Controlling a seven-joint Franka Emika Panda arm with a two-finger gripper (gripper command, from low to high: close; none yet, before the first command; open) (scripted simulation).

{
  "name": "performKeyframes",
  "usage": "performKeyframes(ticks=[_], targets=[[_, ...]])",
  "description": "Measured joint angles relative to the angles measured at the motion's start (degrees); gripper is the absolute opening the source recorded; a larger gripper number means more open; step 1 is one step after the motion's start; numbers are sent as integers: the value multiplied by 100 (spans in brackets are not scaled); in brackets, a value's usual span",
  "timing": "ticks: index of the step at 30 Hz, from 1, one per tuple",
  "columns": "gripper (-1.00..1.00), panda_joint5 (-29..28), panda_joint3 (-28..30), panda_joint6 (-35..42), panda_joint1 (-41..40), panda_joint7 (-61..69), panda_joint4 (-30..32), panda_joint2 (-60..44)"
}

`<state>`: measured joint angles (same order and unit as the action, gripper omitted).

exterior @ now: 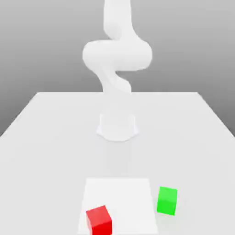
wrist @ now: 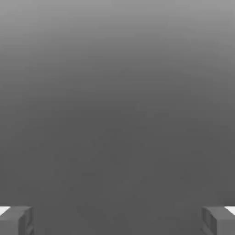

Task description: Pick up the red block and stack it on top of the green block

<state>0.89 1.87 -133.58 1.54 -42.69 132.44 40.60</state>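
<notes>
The red block sits on the table near its front edge, on a brighter white square patch. The green block stands apart from it, toward the exterior view's right and slightly farther back, just off the patch's edge. In the hand view my gripper is open: its two grey fingertips stand far apart with nothing between them, against a plain grey background. Neither block is touched by anything.
The white arm rises from its round base at the middle of the pale table and bends upward out of the exterior view. The table's back edge lies behind the base.
</notes>
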Motion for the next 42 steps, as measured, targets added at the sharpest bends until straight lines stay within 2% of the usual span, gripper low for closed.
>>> performKeyframes(ticks=[15, 20, 26, 30, 31, 37, 42], targets=[[0, 660, 779, -1075, 566, 1987, 395, -3161], [0, 737, 819, -1439, 535, 2541, 529, -4185], [0, 531, 852, -1932, 445, 2960, 677, -5368], [0, 737, 626, -2566, 254, 3175, 576, -6192], [-100, 786, 572, -2695, 211, 3214, 551, -6352], [-100, 811, 541, -2752, 184, 3233, 538, -6432], [-100, 515, 750, -2122, 334, 3016, 667, -5664]])
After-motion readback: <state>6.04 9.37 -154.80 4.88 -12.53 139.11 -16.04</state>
